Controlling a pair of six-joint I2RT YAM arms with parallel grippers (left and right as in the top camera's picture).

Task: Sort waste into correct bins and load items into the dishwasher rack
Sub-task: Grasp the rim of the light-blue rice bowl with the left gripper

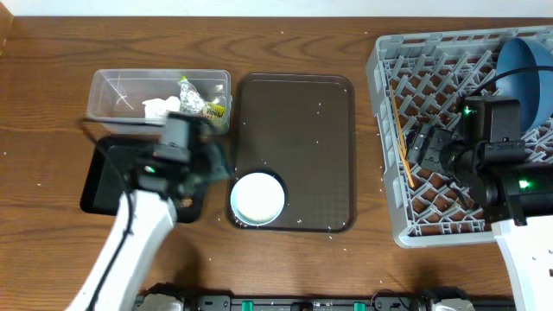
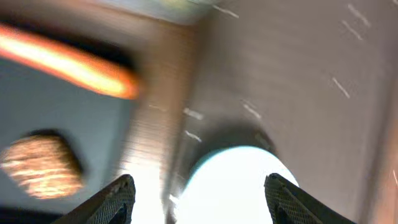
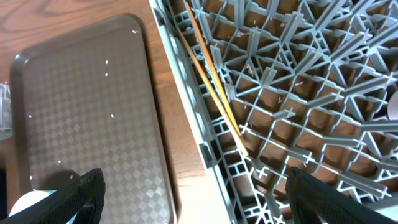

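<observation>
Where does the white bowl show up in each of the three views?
Overhead: bowl just below centre, on the lower-left corner of the brown tray.
Left wrist: bowl at bottom centre, blurred and overexposed.
Right wrist: only the edge of the bowl shows, in the bottom-left corner.
Shared landmark: the brown tray, which carries the bowl in all three.

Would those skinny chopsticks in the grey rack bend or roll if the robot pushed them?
Probably stiff, not bendy: the chopsticks look straight and wooden. Being so thin, they're likely light and might slip between pegs of the rack.
</observation>
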